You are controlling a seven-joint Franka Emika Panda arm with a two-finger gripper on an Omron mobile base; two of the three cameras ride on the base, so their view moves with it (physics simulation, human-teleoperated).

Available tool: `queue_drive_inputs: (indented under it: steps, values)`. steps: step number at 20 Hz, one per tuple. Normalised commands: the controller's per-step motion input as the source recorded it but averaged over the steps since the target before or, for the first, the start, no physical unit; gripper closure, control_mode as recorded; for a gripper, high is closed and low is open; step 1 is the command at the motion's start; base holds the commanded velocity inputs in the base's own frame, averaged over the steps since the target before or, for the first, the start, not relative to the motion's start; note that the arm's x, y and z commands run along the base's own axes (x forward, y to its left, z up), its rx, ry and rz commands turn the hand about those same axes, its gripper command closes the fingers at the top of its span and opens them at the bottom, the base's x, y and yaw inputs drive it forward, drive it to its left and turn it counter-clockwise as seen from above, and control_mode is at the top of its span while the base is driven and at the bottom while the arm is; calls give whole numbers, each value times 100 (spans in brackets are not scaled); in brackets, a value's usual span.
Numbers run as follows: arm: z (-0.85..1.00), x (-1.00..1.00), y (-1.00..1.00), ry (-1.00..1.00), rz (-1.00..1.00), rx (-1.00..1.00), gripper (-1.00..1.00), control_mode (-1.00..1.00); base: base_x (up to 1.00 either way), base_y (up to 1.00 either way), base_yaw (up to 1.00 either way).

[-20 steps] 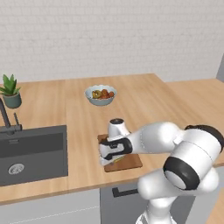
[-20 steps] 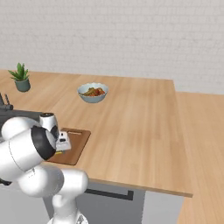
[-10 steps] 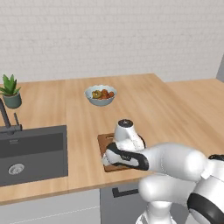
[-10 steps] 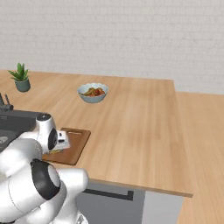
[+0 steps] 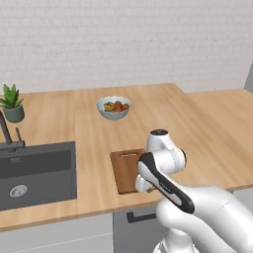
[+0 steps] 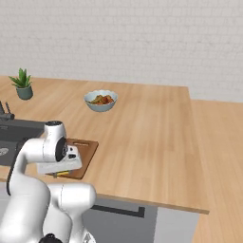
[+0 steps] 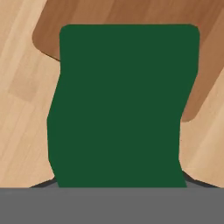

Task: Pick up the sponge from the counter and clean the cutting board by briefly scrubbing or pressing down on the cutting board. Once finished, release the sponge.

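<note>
With the gripper clamped on the sponge, slide it sideways to the right, keeping the cutting board directly beneath it.

Light wood counter with cutting board, fruit bowl, potted plant, inset sink.

You've got a white painted brick wall behind the light wood-plank counter, a dark inset sink at left, grey cabinet fronts below, even soft light.
</note>
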Motion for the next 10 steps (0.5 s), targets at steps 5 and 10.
queue_drive_inputs:
  steps: [5,10]
  values:
    - [-49,-14,-55,-11,0,1,100,-100,0,0,0]
    - [-54,0,-17,-13,0,0,100,-100,0,0,0]
